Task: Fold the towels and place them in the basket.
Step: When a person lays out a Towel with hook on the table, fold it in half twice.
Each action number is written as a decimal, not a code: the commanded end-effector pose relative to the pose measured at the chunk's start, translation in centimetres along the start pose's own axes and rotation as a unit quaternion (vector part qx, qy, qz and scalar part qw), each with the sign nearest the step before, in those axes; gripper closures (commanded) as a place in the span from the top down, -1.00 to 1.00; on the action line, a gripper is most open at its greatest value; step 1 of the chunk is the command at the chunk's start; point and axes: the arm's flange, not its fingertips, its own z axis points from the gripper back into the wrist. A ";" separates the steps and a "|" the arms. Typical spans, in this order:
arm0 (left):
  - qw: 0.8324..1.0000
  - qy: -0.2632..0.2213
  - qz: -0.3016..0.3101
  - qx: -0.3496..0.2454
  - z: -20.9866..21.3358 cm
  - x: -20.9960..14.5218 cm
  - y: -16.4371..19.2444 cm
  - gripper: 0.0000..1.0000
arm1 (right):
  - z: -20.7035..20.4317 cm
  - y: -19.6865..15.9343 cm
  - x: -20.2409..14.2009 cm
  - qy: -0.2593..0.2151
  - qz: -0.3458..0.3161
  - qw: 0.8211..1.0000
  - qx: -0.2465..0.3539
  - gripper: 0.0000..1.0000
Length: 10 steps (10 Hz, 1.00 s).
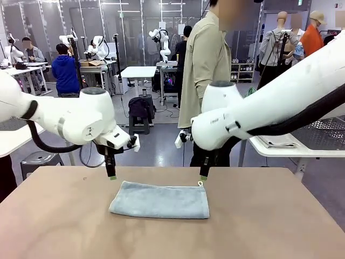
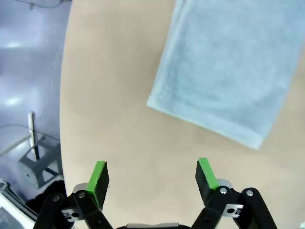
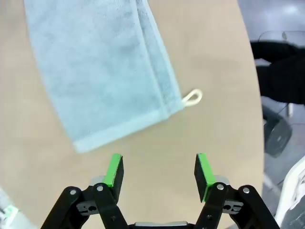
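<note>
A pale blue-green towel (image 1: pixel 161 200) lies folded in a long flat rectangle on the brown table (image 1: pixel 54 226), with a small white loop (image 1: pixel 200 184) at its far right corner. My left gripper (image 1: pixel 111 174) hangs open well above the table, behind the towel's far left corner, nothing between its pads. In the left wrist view the towel (image 2: pixel 228 71) lies ahead of the open left gripper (image 2: pixel 152 171). My right gripper (image 1: pixel 204 174) hovers open by the loop. The right wrist view shows the towel (image 3: pixel 100 71) and loop (image 3: pixel 192 97) beyond the empty right gripper (image 3: pixel 158 169).
A person (image 1: pixel 207 59) stands at the far side of the table. On a white side table (image 1: pixel 269 152) at the right lie a folded pale cloth (image 1: pixel 277 141) and a dark lattice-mesh basket (image 1: pixel 323 132), partly behind my right arm.
</note>
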 end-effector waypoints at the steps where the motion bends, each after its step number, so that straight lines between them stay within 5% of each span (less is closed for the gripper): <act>1: 0.998 -0.020 -0.053 -0.041 3.4 -3.8 -0.9 0.84 | 4.1 1.9 -1.6 0.005 -0.101 0.994 0.028 0.50; 3: 0.992 -0.062 -0.084 -0.069 5.4 -6.3 -0.8 0.84 | 6.6 2.7 -2.5 -0.014 -0.199 0.979 0.051 0.50; 5: 0.987 -0.118 -0.079 -0.081 5.3 -8.6 -0.3 0.84 | 6.5 2.7 -3.8 -0.032 -0.323 0.943 0.074 0.50; 8: 0.979 -0.161 -0.074 -0.096 4.2 -11.1 -0.4 0.84 | 2.2 2.7 -6.3 -0.047 -0.464 0.876 0.120 0.50; 10: 0.975 -0.185 -0.070 -0.106 3.8 -12.3 -0.3 0.84 | -0.5 3.1 -7.7 -0.067 -0.504 0.849 0.141 0.50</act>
